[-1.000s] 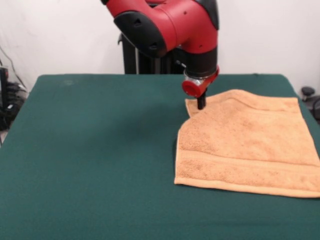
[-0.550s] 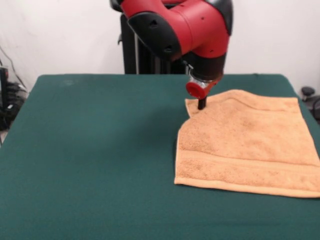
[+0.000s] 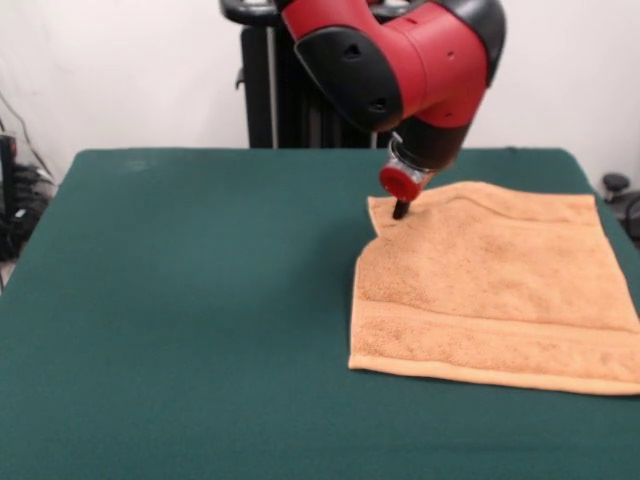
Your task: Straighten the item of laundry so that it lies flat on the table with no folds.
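The item of laundry (image 3: 500, 290), an orange-tan terry towel, lies on the right half of the dark green table (image 3: 190, 320). A woven band runs along its near edge. Its far-left corner is folded, so the left edge slants inward there, and a ridge crosses the far edge. My gripper (image 3: 400, 210) comes down from the red and black arm, tilted, with its black tip resting on that far-left corner. The tip shows as a single dark stub, so its state is hidden. The towel's right edge reaches the picture's border.
The table's left and near parts are bare green cloth. The black pedestal (image 3: 270, 90) stands behind the table's far edge. Cables and dark gear (image 3: 15, 200) sit off the table's left side, and a small dark object (image 3: 615, 185) off its right.
The arm's head has swung to the right and tilted, while the gripper's tip stayed on the towel's far-left corner. That corner has shifted very slightly left.
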Action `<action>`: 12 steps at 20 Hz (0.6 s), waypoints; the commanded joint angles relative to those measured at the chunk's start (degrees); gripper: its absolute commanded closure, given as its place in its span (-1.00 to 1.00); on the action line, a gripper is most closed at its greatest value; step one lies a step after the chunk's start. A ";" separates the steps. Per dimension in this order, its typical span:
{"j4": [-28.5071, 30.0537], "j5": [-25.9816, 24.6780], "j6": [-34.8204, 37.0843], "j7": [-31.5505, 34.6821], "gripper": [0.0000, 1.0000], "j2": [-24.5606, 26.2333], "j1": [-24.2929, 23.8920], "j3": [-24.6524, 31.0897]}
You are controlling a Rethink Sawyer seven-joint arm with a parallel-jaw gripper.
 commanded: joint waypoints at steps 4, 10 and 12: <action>-7.51 -4.38 5.44 -0.81 1.00 5.73 0.68 -9.27; -7.92 -2.64 5.77 -0.33 1.00 6.38 1.70 -10.49; -8.25 -2.62 5.59 0.13 1.00 6.89 2.20 -11.08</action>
